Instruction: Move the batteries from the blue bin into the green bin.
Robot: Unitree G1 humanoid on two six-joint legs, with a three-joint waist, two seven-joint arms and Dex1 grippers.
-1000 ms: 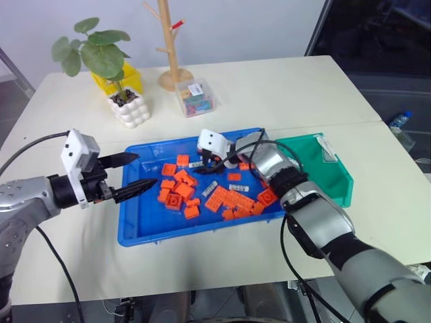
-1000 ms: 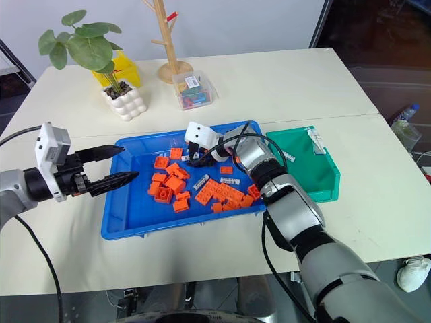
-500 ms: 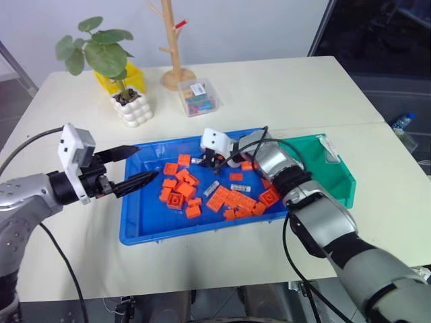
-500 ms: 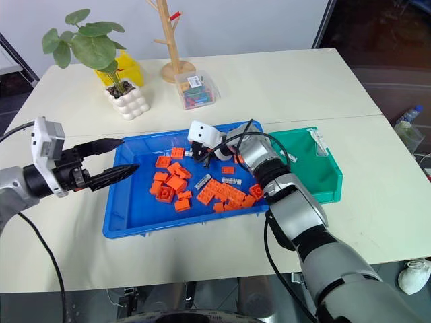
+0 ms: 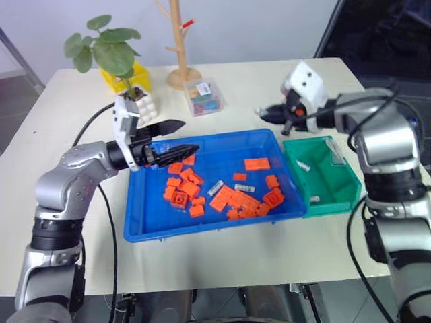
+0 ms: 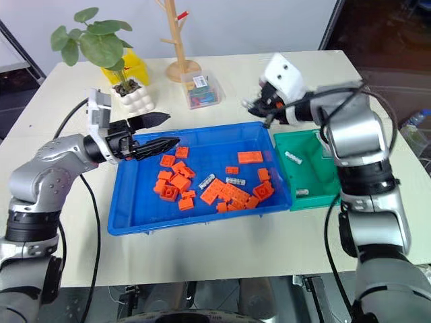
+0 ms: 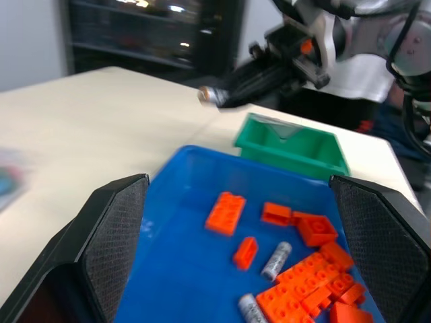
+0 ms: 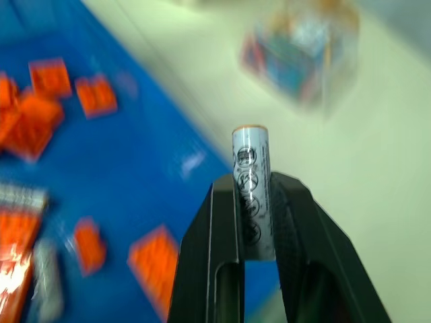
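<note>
A battery is being pinched between the fingers of the right gripper, above the table beyond the far right corner of the blue bin. 2 batteries are lying among orange bricks there; 2 more are lying in the green bin to its right. The left gripper is being held spread over the bin's far left corner.
</note>
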